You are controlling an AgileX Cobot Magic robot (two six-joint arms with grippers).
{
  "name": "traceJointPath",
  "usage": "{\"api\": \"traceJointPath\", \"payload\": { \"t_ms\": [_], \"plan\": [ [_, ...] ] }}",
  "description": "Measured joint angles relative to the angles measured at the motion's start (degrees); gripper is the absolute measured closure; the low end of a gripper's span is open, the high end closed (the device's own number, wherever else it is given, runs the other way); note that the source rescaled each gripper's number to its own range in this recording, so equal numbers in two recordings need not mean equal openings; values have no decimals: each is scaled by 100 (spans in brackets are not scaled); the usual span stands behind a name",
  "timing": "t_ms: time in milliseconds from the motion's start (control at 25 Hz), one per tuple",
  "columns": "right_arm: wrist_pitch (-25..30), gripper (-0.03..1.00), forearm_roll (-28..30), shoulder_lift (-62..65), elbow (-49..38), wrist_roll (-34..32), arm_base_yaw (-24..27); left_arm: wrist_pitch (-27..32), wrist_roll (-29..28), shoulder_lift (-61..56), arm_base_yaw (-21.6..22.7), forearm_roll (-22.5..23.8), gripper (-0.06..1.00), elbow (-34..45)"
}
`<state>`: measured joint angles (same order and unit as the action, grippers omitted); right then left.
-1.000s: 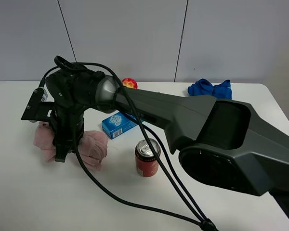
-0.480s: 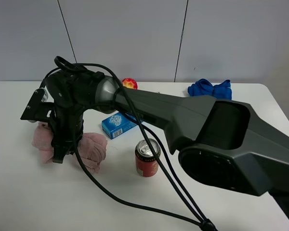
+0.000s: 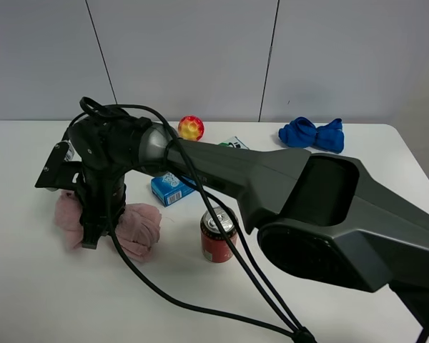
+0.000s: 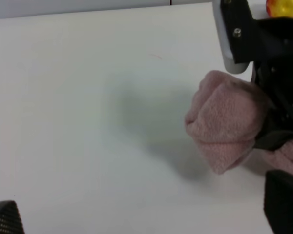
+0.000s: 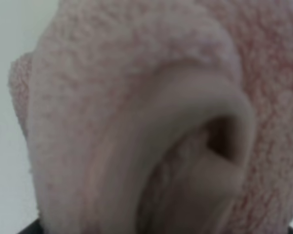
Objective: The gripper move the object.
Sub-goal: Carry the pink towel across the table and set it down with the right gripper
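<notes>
Lower left of high view: pink towel [image 3: 139,225] near blue box [image 3: 170,188]. Right gripper [image 3: 94,227] fingers closed round its waist, I judge. Soft, light, squashy; middle is best hold, ends flop. My left gripper [image 4: 144,210] fingers spread wide, idle.

Bright, even light — soft shadows, blurry wrist views

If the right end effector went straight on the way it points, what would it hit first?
The pink towel: the right end effector points down at its middle, apparently touching it, with the table just beneath.
</notes>
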<state>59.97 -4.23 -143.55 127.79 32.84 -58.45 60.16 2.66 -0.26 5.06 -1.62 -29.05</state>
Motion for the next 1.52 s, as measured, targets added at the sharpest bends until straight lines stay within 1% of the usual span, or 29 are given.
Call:
{"api": "traceJointPath", "payload": {
  "t_ms": [240, 400, 960, 1200, 1240, 1280, 1320, 1360, 1400, 1440, 1520],
  "plan": [
    [13, 97, 6, 0, 0, -134, 0, 0, 0, 0, 0, 0, -6, 0],
    [173, 97, -43, 0, 0, -464, 0, 0, 0, 0, 0, 0, -6, 0],
    [18, 97, -42, 0, 0, -845, 0, 0, 0, 0, 0, 0, -6, 0],
    [120, 97, 20, 5, 0, -1087, 0, 0, 0, 0, 0, 0, -6, 0],
    [148, 94, 41, 5, 0, -1117, 0, 0, 0, 0, 0, 0, -6, 0],
    [154, 80, 46, 5, 0, -1167, 0, 0, 0, 0, 0, 0, -6, 0],
    [143, 61, 46, 5, 0, -1250, 0, 0, 0, 0, 0, 0, -6, 0],
    [104, 36, 46, 17, 0, -1343, 0, 0, 0, 0, 0, 0, -6, 0],
    [49, 20, 41, 32, 0, -1426, 0, 0, 0, 0, 0, 0, -6, 0],
    [14, 11, 34, 45, 0, -1503, 0, 0, 0, 0, 0, 0, -6, 0],
    [1, 2, -35, 57, 5, -1600, 0, 0, 0, 0, 0, 0, -6, 0]
  ]
}}
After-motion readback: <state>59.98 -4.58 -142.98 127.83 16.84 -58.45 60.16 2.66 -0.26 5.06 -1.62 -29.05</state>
